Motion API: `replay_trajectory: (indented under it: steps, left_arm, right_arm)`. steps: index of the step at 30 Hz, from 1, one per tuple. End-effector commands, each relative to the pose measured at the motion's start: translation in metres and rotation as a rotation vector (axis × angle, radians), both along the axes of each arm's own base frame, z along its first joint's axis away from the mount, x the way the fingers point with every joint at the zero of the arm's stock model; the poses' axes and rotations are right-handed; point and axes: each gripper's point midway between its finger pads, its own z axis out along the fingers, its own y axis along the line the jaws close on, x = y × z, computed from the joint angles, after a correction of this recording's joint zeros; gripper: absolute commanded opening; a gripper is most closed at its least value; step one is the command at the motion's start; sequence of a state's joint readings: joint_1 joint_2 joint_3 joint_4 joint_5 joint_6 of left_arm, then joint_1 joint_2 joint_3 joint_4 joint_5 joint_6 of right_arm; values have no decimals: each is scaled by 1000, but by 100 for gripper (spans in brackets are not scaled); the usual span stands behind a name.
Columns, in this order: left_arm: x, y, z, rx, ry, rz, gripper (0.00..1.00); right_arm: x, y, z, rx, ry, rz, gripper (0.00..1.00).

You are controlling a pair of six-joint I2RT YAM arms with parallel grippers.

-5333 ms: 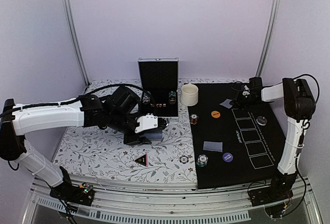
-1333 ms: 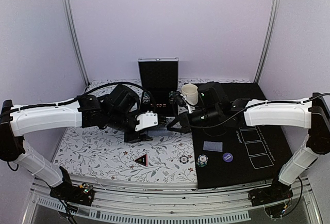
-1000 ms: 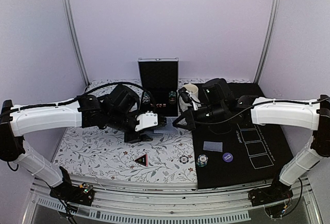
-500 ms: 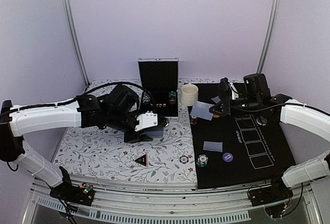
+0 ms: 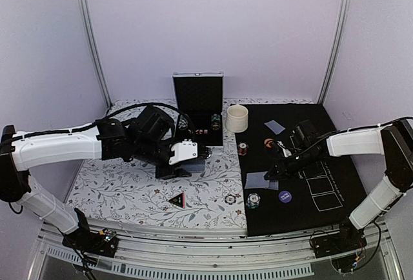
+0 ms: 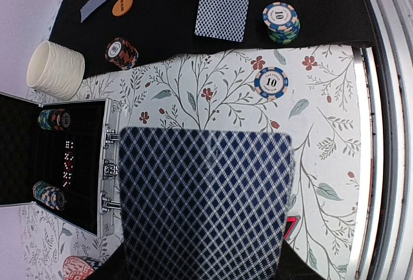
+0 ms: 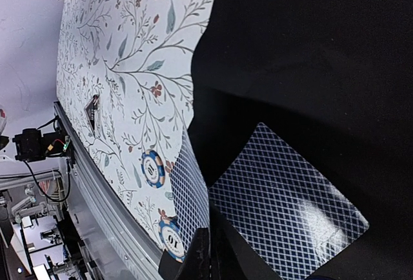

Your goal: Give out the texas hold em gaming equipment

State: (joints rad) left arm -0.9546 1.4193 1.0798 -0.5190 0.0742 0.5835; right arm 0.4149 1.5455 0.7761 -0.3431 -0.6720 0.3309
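The right jaws pinch a card point(image 7: 193, 190) beside the flat card point(image 7: 287, 209) on the mat point(image 7: 310, 67); next, let go gently. The left jaws hold the deck point(image 6: 205, 202).

10 on lone chip point(image 6: 271, 81), 10 atop chip stack point(image 6: 281, 17), disc point(image 6: 122, 6) print unclear

White arms point(image 5: 57, 146), black joints point(image 5: 116, 139) (cabled)

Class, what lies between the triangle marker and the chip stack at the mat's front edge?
One striped chip, flat on the flowered cloth, between triangle marker and chip stack; the top view shows it.
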Motion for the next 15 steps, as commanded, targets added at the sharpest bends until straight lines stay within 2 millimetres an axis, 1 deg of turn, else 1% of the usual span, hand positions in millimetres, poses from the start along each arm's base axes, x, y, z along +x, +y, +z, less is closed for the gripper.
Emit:
replay_trajectory:
  steps: [1,8,14,15]
  left_arm:
    - [-8,-4,6,-19,-10,-34,51]
    - [-9,-4,6,-20,-10,-36,51]
    - [-9,-4,7,-19,-14,-35,51]
    - [-9,-4,7,-19,-14,-35,51]
  right_arm:
    - [2,-6,-13,-3,8,5,2]
    - [5,-12,-27,-40,32,-12,2]
    - [8,-17,-31,-66,37,-37,3]
    - [8,-18,-31,-73,35,-41,5]
